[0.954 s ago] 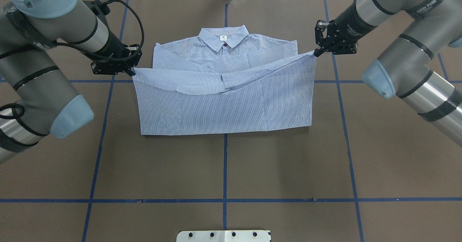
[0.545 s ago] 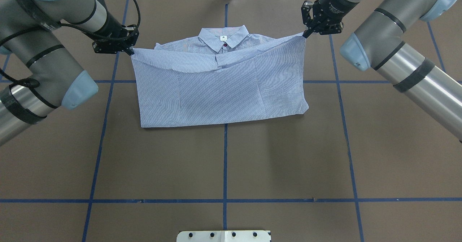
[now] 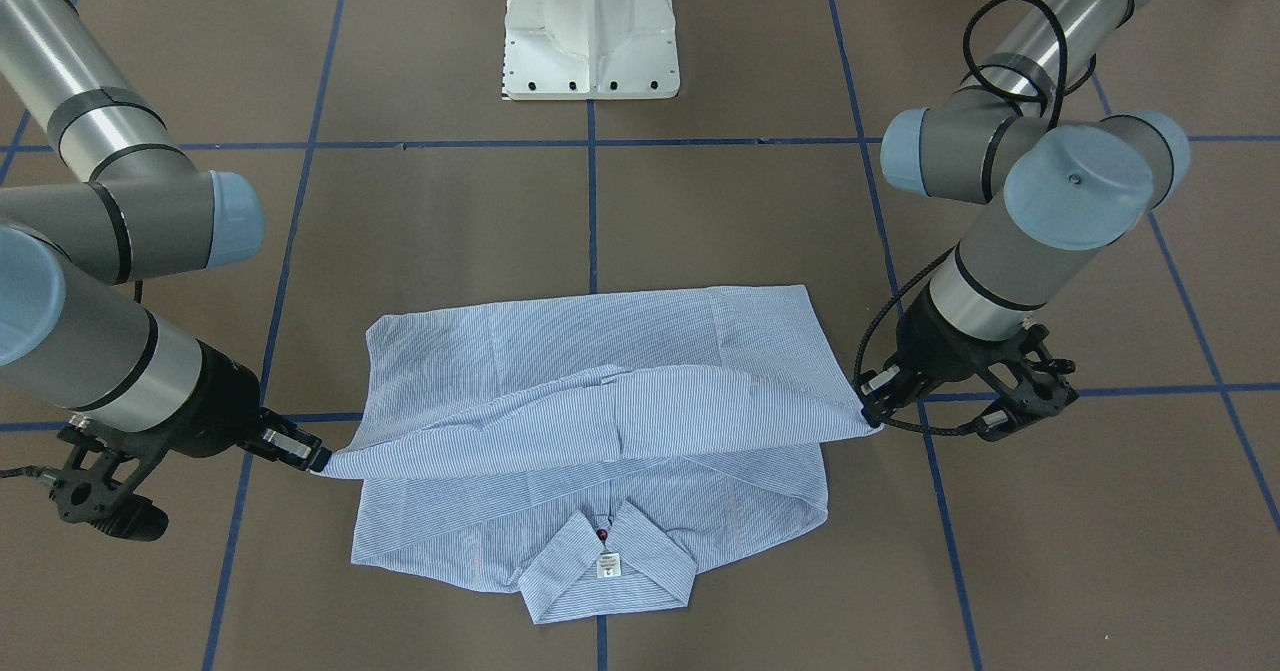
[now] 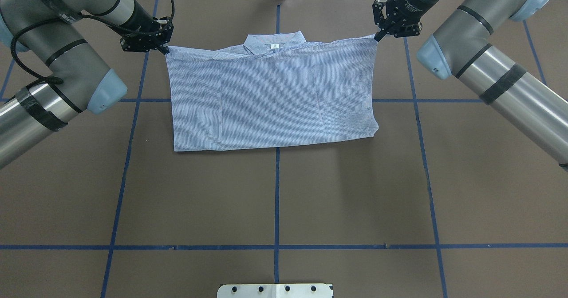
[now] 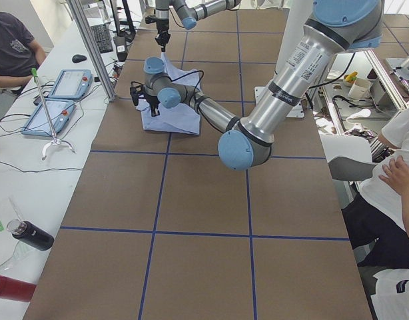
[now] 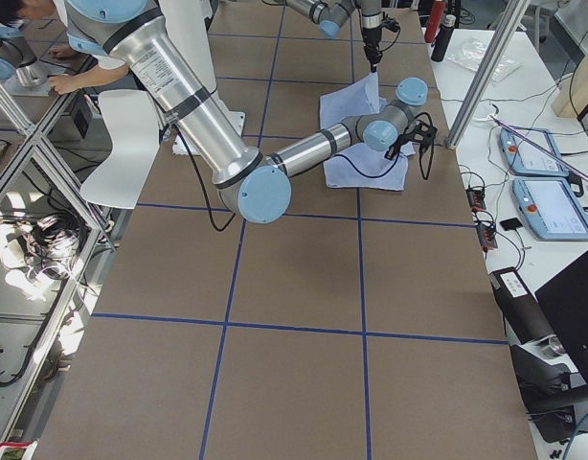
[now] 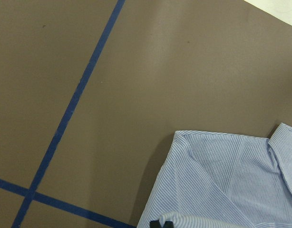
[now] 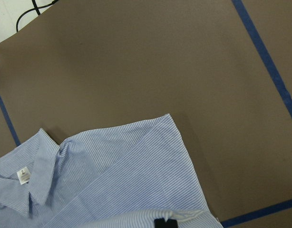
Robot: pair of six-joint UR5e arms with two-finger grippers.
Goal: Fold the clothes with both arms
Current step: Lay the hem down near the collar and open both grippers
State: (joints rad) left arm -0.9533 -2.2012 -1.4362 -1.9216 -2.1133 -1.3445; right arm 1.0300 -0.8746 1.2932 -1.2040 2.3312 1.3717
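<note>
The blue-and-white striped shirt lies on the brown table, its lower half folded up over the body. Its collar with the white label peeks out at the far edge and also shows in the front view. My left gripper is shut on the hem's left corner and holds it lifted, which also shows in the front view. My right gripper is shut on the hem's right corner, seen in the front view too. The hem stretches between them just above the shoulders. Both wrist views look down on the shirt.
The white pedestal base stands at the robot's side of the table. Blue tape lines cross the brown surface. Operators sit at both table ends, with teach pendants and a bottle on the side bench.
Both grippers have carried the hem away from the robot toward the collar. The folded layer now covers part of the sleeves and chest, leaving the collar and shoulders showing.
</note>
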